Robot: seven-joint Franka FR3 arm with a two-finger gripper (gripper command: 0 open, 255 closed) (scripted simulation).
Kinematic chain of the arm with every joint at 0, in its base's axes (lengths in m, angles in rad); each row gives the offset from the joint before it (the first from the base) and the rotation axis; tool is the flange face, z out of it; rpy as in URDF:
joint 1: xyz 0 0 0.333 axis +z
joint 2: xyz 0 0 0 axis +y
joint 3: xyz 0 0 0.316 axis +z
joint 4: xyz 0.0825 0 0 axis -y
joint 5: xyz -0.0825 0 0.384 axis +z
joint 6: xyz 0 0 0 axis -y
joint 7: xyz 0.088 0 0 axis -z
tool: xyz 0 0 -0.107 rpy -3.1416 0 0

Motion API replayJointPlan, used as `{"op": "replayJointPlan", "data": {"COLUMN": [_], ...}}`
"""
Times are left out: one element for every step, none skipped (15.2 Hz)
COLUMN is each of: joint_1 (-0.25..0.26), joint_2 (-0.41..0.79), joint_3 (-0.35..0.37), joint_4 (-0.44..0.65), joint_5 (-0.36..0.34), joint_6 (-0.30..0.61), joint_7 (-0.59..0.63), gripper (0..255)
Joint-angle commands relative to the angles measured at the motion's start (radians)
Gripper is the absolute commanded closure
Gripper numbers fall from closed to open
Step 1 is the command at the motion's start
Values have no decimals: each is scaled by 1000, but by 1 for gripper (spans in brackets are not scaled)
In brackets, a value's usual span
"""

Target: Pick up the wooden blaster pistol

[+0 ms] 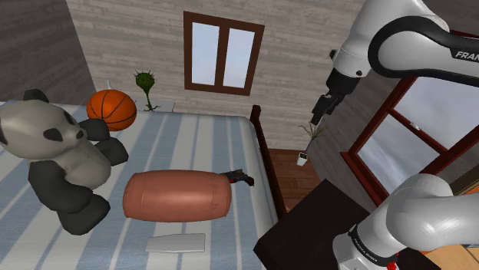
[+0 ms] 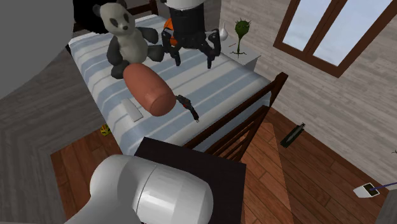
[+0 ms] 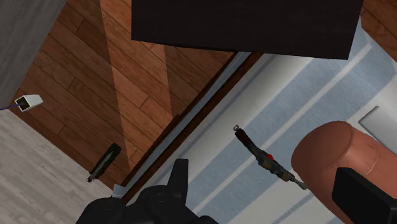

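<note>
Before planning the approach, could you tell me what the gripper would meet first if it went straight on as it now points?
Likely the blaster pistol, which lies ahead of the open gripper, or the striped bed cover under it; depth is unclear.

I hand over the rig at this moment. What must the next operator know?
The gripper is open and empty, high above the bed.
The dark blaster pistol lies flat on the striped cover near the bed's edge, right beside one end of the reddish-brown cylinder.
Done: nothing grasped yet.
Left: descend over the pistol, avoid the cylinder, close on the pistol, lift.
</note>
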Motion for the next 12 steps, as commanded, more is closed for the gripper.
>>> {"op": "replayJointPlan", "data": {"joint_1": [0, 6, 12, 18, 24, 30, 35, 41, 46, 51, 56, 61], "joint_2": [0, 29, 59, 90, 122, 155, 188, 222, 257, 293, 328, 365], "joint_3": [0, -2, -4, -6, -7, -8, -9, -9, -10, -9, -9, -8], "joint_4": [0, -7, -13, -17, -21, -23, -23, -23, -22, -19, -15, -10], "joint_5": [0, -3, -6, -9, -12, -15, -18, -21, -24, -27, -30, -33], "joint_6": [0, 31, 61, 91, 120, 150, 179, 207, 235, 262, 289, 315], "joint_7": [0, -19, -37, -55, -73, -91, -108, -126, -143, -160, -176, -192], "gripper": [0, 0, 0, 0, 0, 0, 0, 0, 0, 0, 0, 0]}}
